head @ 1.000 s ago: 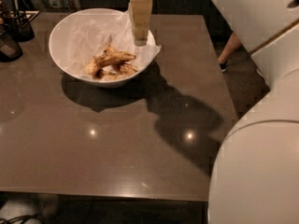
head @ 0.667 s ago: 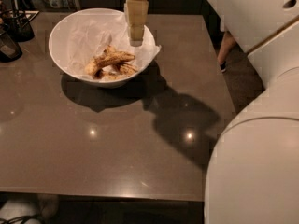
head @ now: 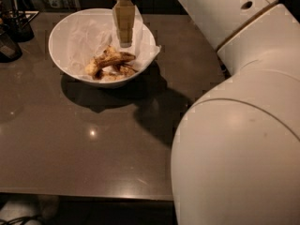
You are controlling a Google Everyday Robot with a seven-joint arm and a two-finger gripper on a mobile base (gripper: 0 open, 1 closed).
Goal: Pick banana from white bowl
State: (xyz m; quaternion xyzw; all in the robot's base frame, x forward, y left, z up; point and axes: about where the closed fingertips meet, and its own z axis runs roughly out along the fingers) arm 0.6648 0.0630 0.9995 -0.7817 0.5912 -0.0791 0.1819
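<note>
The white bowl (head: 55,55) stands on the dark brown surface (head: 93,153), and everything else is placed here in relation to it. Crumpled white paper (head: 82,36) lines the bowl's inside and laps over its right rim. The banana (head: 113,58) lies on that paper at the bottom of the bowl, slightly toward the bowl's near side. It is curved, dull yellow and heavily browned, and runs roughly left to right. Smaller brownish pieces (head: 121,71) lie against it on the bowl's near side.

The tool (head: 125,42) hangs inside the bowl, above its far-right part, and points down at a slant. Its tip is just above the banana's right portion and is not clearly touching it. It shows as one tan block, so I cannot tell whether it is released or clenched. Nothing can be seen held in it.

Left of the bowl, near the surface's edge, stand two dark containers (head: 10,45). To the bowl's right and nearer the camera, the robot's large white arm housing (head: 239,144) fills the view. The bowl's shadow falls on the surface along its near and right sides.
</note>
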